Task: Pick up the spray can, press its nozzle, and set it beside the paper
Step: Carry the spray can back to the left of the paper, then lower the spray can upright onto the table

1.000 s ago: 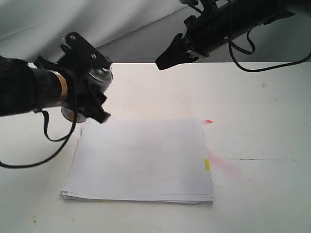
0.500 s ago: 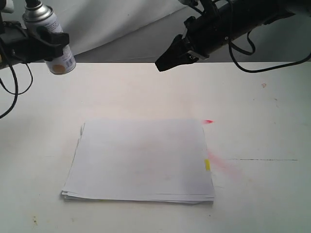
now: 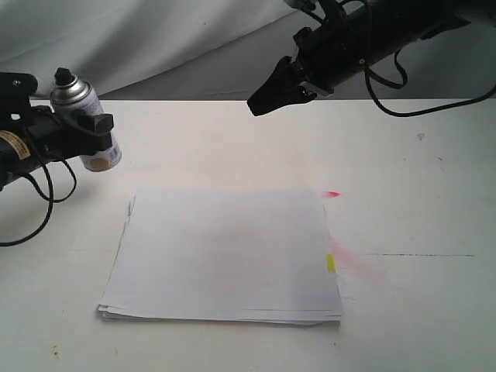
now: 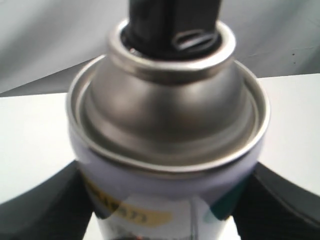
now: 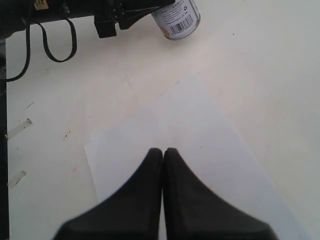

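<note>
The spray can (image 3: 89, 128) is white with an orange dot and a silver shoulder. It leans a little at the table's far left, beyond the paper's far left corner. My left gripper (image 3: 84, 130) is shut on its body. The black nozzle (image 3: 63, 76) tops it, with nothing pressing on it. The left wrist view is filled by the can (image 4: 170, 165) and nozzle (image 4: 172, 25), with a dark finger (image 4: 42, 210) on each side. The paper (image 3: 225, 256) lies mid-table and carries a yellow mark (image 3: 330, 263). My right gripper (image 3: 260, 101) hangs shut and empty over the far edge, above the paper (image 5: 200, 125) in its own view (image 5: 163, 151).
Red spray stains (image 3: 353, 262) mark the white table (image 3: 418, 194) by the paper's right edge and far right corner. A grey cloth backdrop (image 3: 155, 39) hangs behind the table. The left arm's cable (image 3: 35, 194) droops at the far left.
The left gripper lifted the can from near the paper's far left corner up and to the left, then came partway back down. The right arm has stayed still.
</note>
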Controlling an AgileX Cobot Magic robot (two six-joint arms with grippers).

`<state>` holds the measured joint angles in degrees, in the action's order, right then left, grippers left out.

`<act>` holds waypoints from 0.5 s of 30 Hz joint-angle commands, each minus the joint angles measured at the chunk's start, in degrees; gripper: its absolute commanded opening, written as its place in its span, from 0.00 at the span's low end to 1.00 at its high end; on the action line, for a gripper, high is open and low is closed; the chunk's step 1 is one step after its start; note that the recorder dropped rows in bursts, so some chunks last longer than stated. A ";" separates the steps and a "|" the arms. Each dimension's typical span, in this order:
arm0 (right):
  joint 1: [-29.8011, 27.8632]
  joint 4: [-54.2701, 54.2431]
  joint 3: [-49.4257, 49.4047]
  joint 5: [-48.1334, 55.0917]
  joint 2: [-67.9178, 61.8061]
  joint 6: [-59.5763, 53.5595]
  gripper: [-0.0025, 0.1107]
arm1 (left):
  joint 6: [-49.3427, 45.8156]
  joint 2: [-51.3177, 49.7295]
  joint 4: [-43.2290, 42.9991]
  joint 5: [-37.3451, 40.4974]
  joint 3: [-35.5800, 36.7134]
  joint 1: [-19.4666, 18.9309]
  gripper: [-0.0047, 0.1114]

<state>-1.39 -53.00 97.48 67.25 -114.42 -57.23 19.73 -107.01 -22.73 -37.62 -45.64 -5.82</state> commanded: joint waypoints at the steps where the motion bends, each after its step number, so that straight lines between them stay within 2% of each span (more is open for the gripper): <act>1: 0.06 -0.21 -0.10 0.58 0.55 0.04 0.02 | -4.77 0.75 4.02 -4.32 2.64 0.03 0.04; 15: 0.06 -0.45 -0.10 0.46 0.55 0.04 0.02 | -4.07 -0.67 5.84 -5.28 5.44 0.03 0.04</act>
<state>-1.39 -53.00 97.48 67.25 -114.42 -57.23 14.94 -107.30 -17.89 -40.37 -40.25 -5.82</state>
